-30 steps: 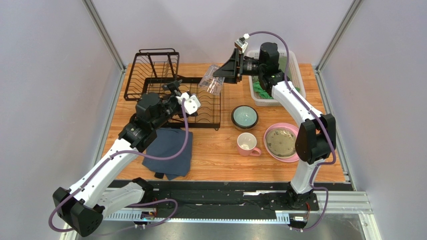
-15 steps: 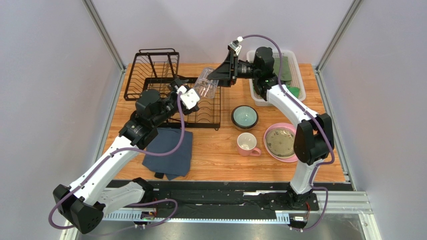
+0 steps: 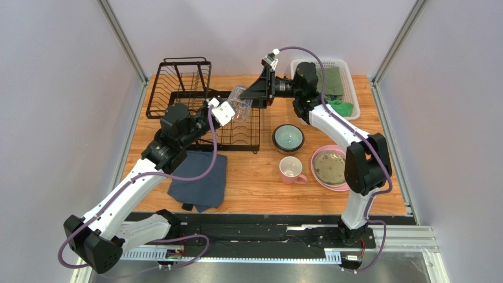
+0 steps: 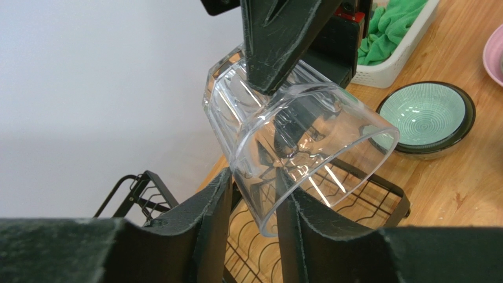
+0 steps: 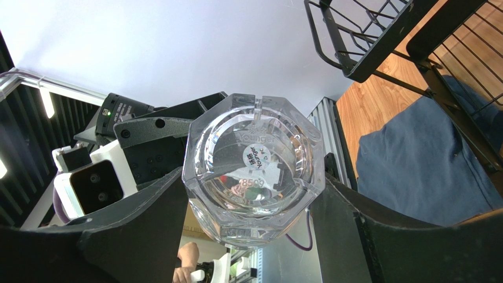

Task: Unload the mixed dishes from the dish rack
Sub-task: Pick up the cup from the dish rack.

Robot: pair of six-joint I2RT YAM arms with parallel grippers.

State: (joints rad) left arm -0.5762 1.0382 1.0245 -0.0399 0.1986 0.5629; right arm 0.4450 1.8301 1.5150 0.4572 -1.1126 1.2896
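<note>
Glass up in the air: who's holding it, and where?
The right gripper clamps the glass around its bottom end. The left gripper straddles its rim; whether it grips cannot be told.

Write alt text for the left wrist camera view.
A clear faceted glass hangs on its side, its base pinched from above by the right gripper, its lower rim between the black fingers of the left gripper. Behind it are a black wire dish rack, a dark bowl with a teal inside, and a white basket of green cloth.
</note>
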